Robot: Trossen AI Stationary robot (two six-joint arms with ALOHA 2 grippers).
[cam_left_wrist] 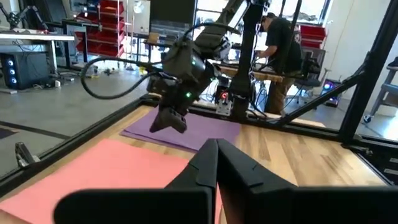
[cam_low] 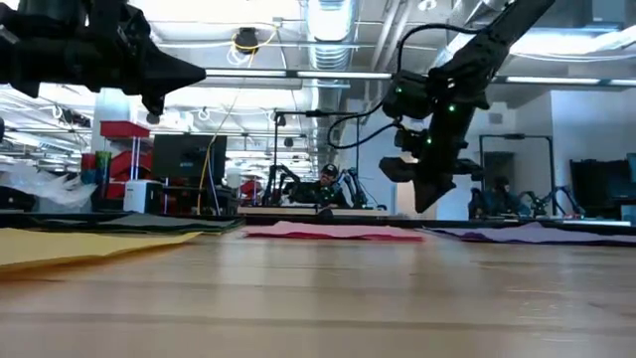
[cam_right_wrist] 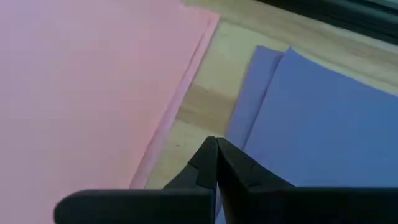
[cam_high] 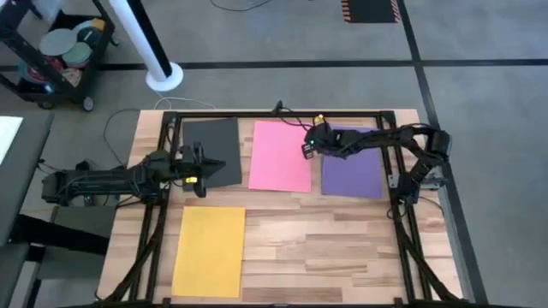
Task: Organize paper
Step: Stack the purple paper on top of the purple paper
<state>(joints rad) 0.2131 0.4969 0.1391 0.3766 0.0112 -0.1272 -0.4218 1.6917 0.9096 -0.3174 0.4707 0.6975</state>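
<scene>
Four sheets laid flat on the wooden table (cam_high: 334, 231). Black sheet (cam_high: 218, 141), pink sheet (cam_high: 281, 156) and purple sheet (cam_high: 353, 171) set in a row along the far side, each apart from the next by a narrow strip of bare wood. Yellow sheet (cam_high: 210, 251) alone on the near left, well apart from the row, its near edge close to the table's front edge. Wide bare planks open to the right of the yellow sheet and in front of the pink and purple ones.

Right gripper (cam_high: 306, 151) hanging above the strip between pink and purple, near their far corners, raised clear of the table in the low view; fingers pressed together, holding nothing. From the right wrist view, purple shown as two layers, one edge offset from the other, and a double edge along the pink too.

Left gripper (cam_high: 199, 167) reaching in from the left over the near left part of the black sheet, lifted off the surface; fingers closed tip to tip, empty.

Black frame rails (cam_high: 282, 115) running along the far edge just behind the row, and down both sides of the table
</scene>
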